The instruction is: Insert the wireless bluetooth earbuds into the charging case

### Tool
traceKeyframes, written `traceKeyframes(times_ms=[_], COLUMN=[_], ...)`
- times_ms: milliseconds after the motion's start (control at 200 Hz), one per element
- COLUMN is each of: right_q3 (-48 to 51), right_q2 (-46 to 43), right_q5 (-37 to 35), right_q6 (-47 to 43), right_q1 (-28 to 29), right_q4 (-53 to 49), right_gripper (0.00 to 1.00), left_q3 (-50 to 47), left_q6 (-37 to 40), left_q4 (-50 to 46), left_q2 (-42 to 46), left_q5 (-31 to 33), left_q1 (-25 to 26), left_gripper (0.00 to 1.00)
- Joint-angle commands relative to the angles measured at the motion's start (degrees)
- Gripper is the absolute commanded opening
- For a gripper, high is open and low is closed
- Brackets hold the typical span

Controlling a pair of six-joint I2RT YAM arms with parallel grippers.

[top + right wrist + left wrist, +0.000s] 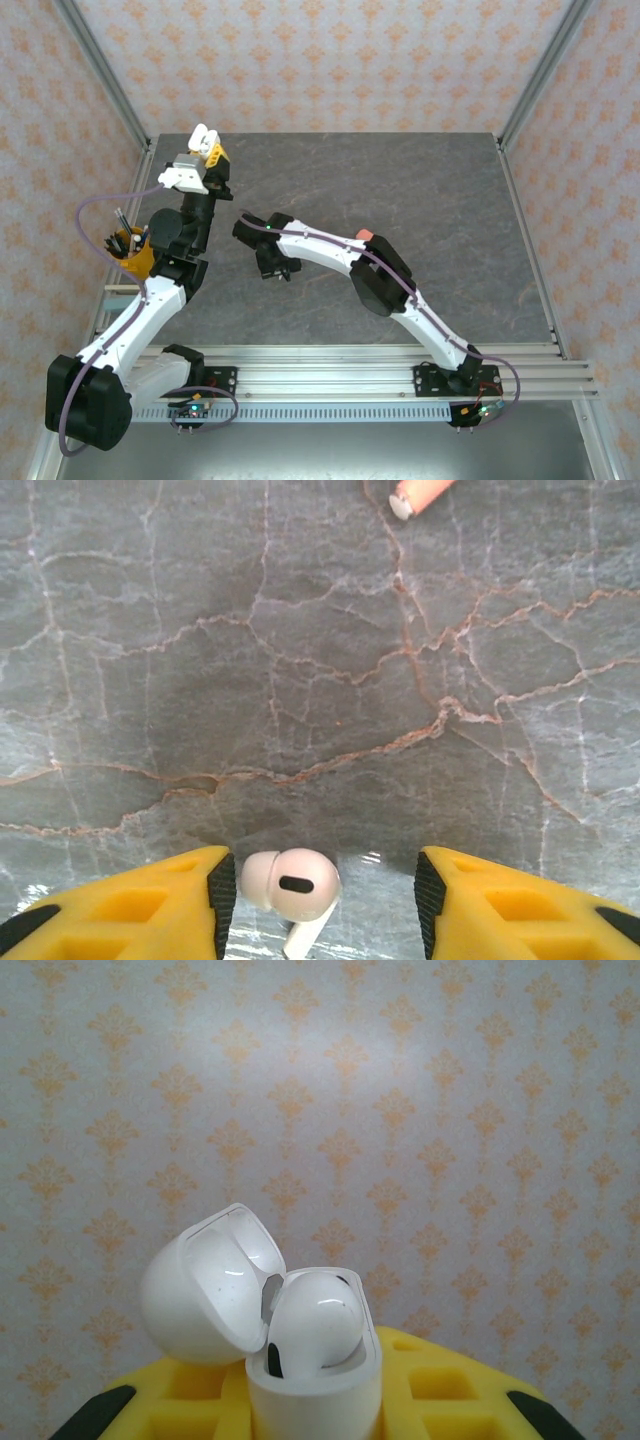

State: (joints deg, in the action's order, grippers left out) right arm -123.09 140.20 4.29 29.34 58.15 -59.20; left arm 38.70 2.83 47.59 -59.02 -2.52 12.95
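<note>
The right pincer (325,900) hangs low over the surface (300,680) with its yellow fingers (150,910) spread, released and gripping nothing. Between them the loose white earbud (290,885) lies on the surface, its bulb facing the camera and its stem running out of the lower edge of the wrist view. It sits off-centre. It is close against the black pad (222,905) of one finger, though I cannot tell whether it touches, and a clear gap separates it from the other finger. Further out, at the top edge of that view and well apart from the pincer, lies a salmon cylinder (420,492), cut off by the frame, with its pale tip showing.

The left pincer (315,1405) is clenched on the charging case (315,1390), which stands upright between its yellow fingers. The lid (205,1285) is swung back to one side. The seated white earbud (318,1325) rests in the case, its bulb rising above the rim. Behind it is the patterned wall (450,1110).

From above, the left pincer (205,150) is raised near the far left corner of the surface with the white case at its tip. The right pincer (272,265) is down at the surface, apart from it. A salmon object (365,236) peeks from behind the right arm, and I cannot tell what it is.
</note>
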Motion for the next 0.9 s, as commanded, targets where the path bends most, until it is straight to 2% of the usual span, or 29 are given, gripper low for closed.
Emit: traceKeyframes(times_ms=[0,310,896], right_q3=[-2.65,-4.00,-0.65], right_q2=[2.32,3.39,1.04], right_q5=[-2.16,-1.48,-1.31], right_q6=[0.70,2.39,2.63], right_q1=[0.20,0.14,0.19], right_q4=[-2.65,-3.85,-4.26], right_gripper=[0.51,0.47,0.39], left_q3=[-0.90,-1.17,-0.73], left_q6=[-0.62,-0.72,-0.91], left_q4=[3.38,3.30,3.25], left_q2=[0.05,0.31,-0.21], left_q5=[-0.45,-0.64,-0.99], left_q1=[-0.54,-0.48,-0.49], left_gripper=[0.00,0.00,0.00])
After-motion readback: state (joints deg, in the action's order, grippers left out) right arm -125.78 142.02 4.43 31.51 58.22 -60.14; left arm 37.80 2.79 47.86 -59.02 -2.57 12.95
